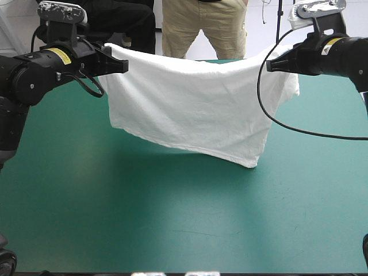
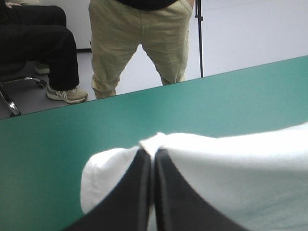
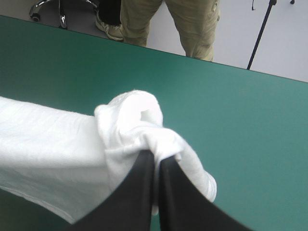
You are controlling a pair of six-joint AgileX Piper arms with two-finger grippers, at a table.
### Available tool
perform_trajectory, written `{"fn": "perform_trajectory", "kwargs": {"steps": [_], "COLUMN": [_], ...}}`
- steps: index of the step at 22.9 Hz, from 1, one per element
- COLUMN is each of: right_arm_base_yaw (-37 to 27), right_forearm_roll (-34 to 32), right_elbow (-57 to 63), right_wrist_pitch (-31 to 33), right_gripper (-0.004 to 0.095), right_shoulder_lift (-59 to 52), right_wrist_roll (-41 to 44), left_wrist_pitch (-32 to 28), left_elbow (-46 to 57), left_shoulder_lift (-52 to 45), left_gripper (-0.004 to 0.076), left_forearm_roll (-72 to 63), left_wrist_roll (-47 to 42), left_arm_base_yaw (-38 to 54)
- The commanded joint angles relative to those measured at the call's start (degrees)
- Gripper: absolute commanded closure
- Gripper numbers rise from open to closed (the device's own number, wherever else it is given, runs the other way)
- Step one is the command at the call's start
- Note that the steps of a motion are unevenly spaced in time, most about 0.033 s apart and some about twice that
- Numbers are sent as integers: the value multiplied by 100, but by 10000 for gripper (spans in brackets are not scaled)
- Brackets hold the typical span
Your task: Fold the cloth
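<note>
Two arms hold the T-shirt [image 1: 195,109] in the air above the far half of the worktop [image 1: 115,218], the left arm [image 1: 40,72] at one upper corner and the right arm [image 1: 339,57] at the other. The left jaws are pinched all but shut on a thin fold of white cloth. The right jaws are likewise closed on the T-shirt, but with a thicker, rolled wad of sleeve [image 3: 139,113] bunched just ahead of them. The cloth hangs as a wide sheet with its top edge sagging a little between the two holds. Its bottom edge slopes, and the lowest corner, toward the right arm's side, is close to the teal-green cover; whether it touches cannot be told.

The step in hand looks like laying the sheet down for a fold. To do it well, both arms should travel level and at the same pace, spread far enough apart to take out the sag. The hanging edge should meet the cover first so the rest drapes flat over it.

The bunched wad at the right jaws may leave a lump or a skewed corner, and the uneven hem may land crooked. No other object shows on the worktop under or around the cloth.
</note>
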Motion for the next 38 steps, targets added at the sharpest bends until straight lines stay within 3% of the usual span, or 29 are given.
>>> {"fn": "perform_trajectory", "kwargs": {"steps": [1, 5, 8, 10, 14, 19, 21, 26, 29, 36, 38], "right_arm_base_yaw": [-17, -17, -17, -17, -17, -17, -17, -17, -17, -6, -6], "right_forearm_roll": [-61, -61, -197, -414, -911, -980, -868, 56, 289, 517, 937], "right_elbow": [-189, -189, -189, -189, -389, -640, -640, -165, 580, 3753, 4457], "right_wrist_pitch": [-713, -1273, -1820, -2542, -3249, -3541, -3468, -2660, -2280, -2124, -2031], "right_gripper": [926, 925, 926, 925, 925, 925, 925, 925, 925, 925, 925], "right_shoulder_lift": [-183, 38, 329, 601, 966, 1132, 1190, 1286, 1118, -124, -476], "right_wrist_roll": [-63, -63, -72, -135, -39, -41, -41, -396, -545, -694, -825], "left_wrist_pitch": [-606, -1112, -1582, -2080, -3247, -3795, -3720, -2284, -1982, -1525, -1384], "left_elbow": [-193, -193, -193, -193, -193, -193, -193, 57, 694, 3715, 4542], "left_shoulder_lift": [-190, 128, 526, 842, 1227, 1273, 1334, 1551, 1325, 15, -357], "left_gripper": [741, 741, 741, 741, 741, 741, 741, 741, 741, 741, 741], "left_forearm_roll": [179, 820, 1542, 1794, 1729, 1641, 1641, 1010, 639, -28, -345], "left_wrist_roll": [-43, -141, -705, -1138, -1160, -1149, -1149, -963, -730, -468, -286], "left_arm_base_yaw": [-22, -22, -10, 163, 458, 537, 537, 537, 537, 537, 537]}}
